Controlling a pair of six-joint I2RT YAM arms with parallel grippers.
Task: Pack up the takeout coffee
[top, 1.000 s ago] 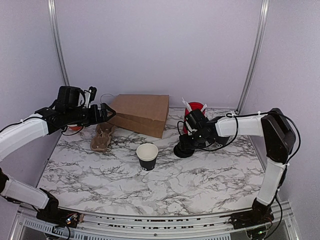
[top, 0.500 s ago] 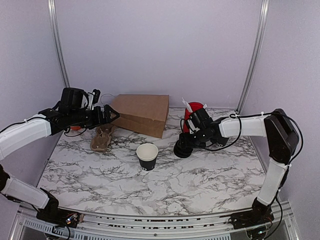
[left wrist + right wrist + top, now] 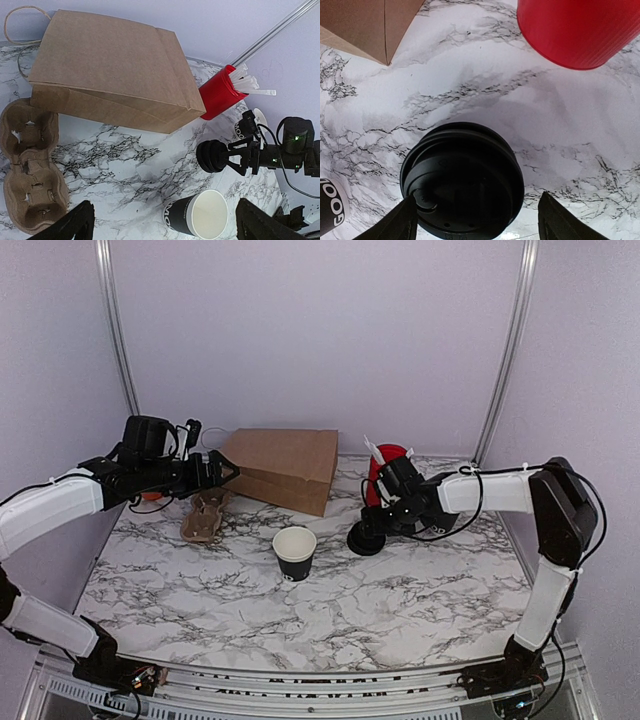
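**Left pincer.** My left pincer (image 3: 222,468) hangs above the table's back left part, near the front edge of the brown paper bag (image 3: 285,468) and over the pulp cup carrier (image 3: 204,515). Its own camera shows both fingers (image 3: 75,227) spread wide at the bottom corners of the view. Nothing is gripped between them: released.

**Right pincer.** My right pincer (image 3: 378,525) is low over the small stack of black lids (image 3: 368,537), which lies on the marble table (image 3: 300,620) just in front of the red cup with white sticks (image 3: 388,465). In its wrist view the fingers (image 3: 400,222) stand on either side of the stack (image 3: 462,180). The one on the left of that view is close against the stack's edge; whether it touches, I cannot tell. The other stands clearly apart from the stack. Released, holding nothing.

**Task item.** The takeout coffee cup (image 3: 294,552) stands upright and uncovered near the middle of the table, white inside showing, white lettering low on its black side. It is well apart from my left pincer and near, but not touching, the lids. Neither pincer touches it. It is outside the bag and outside the carrier.

**Other items.** The bag lies flat on its side at the back. The carrier's pockets (image 3: 30,170) hold nothing.
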